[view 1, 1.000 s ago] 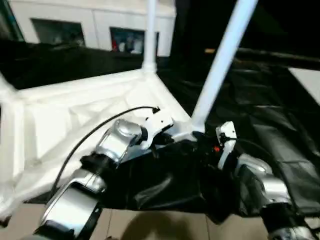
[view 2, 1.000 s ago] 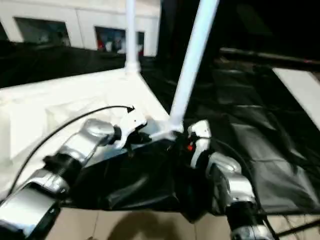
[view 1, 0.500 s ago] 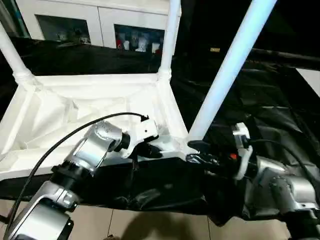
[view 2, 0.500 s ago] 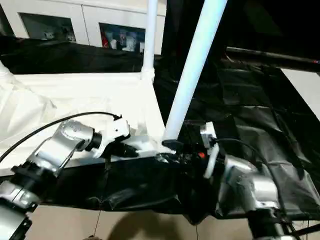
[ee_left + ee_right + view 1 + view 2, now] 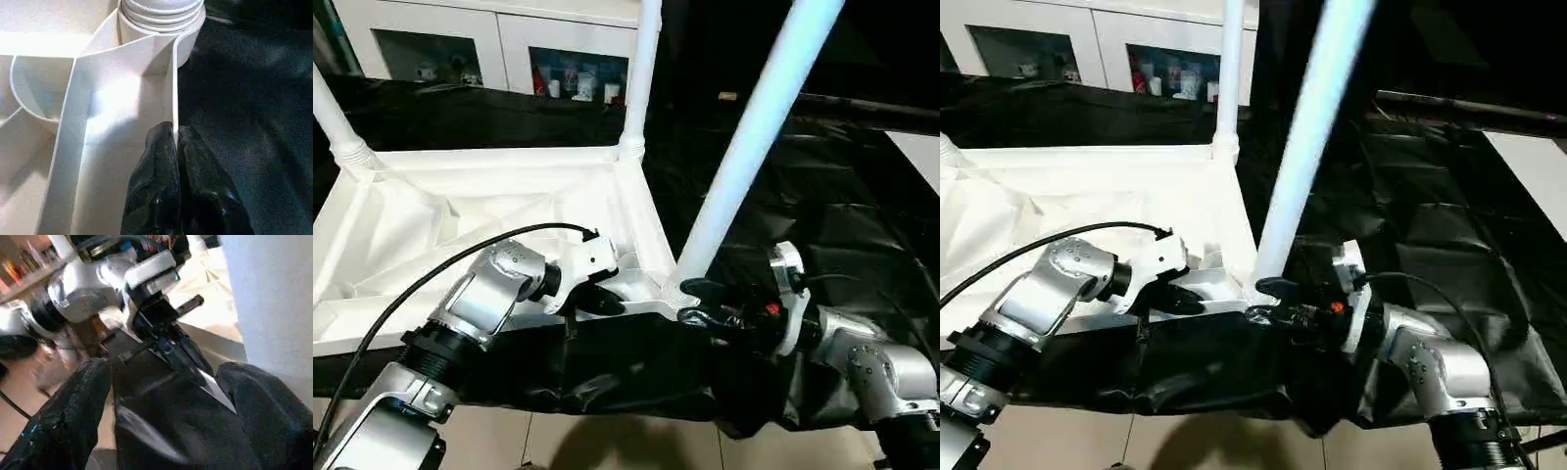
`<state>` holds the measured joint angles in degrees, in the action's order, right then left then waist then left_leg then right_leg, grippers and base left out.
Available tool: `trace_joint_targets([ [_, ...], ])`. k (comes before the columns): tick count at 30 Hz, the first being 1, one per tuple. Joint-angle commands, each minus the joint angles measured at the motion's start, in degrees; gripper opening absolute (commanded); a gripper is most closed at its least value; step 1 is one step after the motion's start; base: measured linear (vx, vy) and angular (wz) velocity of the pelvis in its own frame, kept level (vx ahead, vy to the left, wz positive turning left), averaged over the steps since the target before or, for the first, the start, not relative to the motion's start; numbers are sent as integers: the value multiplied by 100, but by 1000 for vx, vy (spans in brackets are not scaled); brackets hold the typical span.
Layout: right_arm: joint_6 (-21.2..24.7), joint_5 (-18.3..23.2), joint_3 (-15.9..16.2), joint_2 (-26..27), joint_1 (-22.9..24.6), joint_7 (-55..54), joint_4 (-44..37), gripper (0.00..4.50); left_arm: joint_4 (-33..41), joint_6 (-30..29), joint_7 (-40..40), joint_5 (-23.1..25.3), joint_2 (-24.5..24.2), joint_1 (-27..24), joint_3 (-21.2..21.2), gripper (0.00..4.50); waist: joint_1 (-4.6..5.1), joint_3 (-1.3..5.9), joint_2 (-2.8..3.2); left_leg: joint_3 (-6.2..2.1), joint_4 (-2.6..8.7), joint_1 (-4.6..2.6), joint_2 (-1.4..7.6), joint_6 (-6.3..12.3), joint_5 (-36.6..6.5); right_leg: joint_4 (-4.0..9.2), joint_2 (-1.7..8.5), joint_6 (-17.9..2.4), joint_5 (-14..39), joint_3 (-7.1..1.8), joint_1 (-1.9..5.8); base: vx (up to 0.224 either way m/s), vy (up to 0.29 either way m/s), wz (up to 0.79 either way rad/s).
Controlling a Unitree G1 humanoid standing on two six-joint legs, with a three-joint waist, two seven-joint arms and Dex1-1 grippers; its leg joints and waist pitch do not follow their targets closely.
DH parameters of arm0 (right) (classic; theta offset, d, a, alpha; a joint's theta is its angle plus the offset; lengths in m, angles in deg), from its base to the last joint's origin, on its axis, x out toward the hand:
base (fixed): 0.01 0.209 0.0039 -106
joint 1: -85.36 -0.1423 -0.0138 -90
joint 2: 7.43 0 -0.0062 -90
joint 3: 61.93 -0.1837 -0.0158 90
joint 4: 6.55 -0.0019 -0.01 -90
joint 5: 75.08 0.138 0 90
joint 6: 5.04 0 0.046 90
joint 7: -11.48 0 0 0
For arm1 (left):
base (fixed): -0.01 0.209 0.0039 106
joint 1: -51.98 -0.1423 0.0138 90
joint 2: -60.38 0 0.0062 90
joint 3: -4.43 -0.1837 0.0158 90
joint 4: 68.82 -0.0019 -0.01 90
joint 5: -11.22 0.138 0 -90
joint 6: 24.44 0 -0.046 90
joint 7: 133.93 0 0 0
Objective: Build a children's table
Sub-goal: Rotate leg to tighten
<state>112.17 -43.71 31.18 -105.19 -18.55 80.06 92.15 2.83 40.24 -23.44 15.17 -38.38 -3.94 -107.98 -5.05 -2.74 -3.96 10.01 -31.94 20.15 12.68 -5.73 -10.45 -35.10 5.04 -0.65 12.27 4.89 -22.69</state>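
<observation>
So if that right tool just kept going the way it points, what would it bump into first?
Probably the base of the near leg where it enters the corner socket of the upturned children's table. The open right tool points at it from close by, with the left tool beyond; depth is unclear.

The white children's table (image 5: 499, 211) lies upside down — ribbed underside up, tubular legs (image 5: 759, 137) rising from corner sockets.
</observation>
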Motion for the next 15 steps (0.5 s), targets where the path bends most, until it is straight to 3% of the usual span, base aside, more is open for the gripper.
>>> trace_joint_targets([
  [1, -541, -598, 10, -1, -134, -614, 286, 399, -14, -140, -203, 8, -16, -220, -349, 0, -22, 255, 13, 25, 304, 10, 75, 249, -613, 377, 310, -1222, 345, -286, 322, 0, 0, 0],
  [3, -662, -676, 12, 40, -173, -704, 343, 399, -11, -141, -200, 8, -15, -215, -348, 0, -3, 233, 14, 21, 324, 22, 70, 206, -735, 410, 304, -1144, 622, -280, 315, 0, 0, 0],
  [4, -931, -855, 10, 121, -275, -931, 458, 399, -24, -136, -191, 9, -12, -197, -340, 0, 12, 228, 15, 11, 335, 12, 75, 152, -906, 444, 320, -1049, 994, -287, 308, 0, 0, 0],
  [7, -1100, -984, 36, 133, -317, -1022, 521, 399, -40, -125, -167, 15, -6, -186, -330, 0, 62, 235, 10, -8, 347, 32, 74, 109, -961, 457, 308, -964, 1159, -282, 312, 0, 0, 0],
  [9, -1129, -1024, 66, 103, -316, -1012, 501, 399, -65, -108, -138, 19, 1, -171, -311, 0, 73, 236, -1, -1, 339, 17, 74, 126, -968, 456, 304, -977, 1120, -285, 296, 0, 0, 0],
  [15, -1181, -992, 25, -264, 80, -571, 134, 399, -76, -103, -150, 3, -33, -160, -300, 0, 45, 269, 21, 18, 292, 6, 71, 306, -632, 373, 280, -1229, 240, -294, 320, 0, 0, 0],
])
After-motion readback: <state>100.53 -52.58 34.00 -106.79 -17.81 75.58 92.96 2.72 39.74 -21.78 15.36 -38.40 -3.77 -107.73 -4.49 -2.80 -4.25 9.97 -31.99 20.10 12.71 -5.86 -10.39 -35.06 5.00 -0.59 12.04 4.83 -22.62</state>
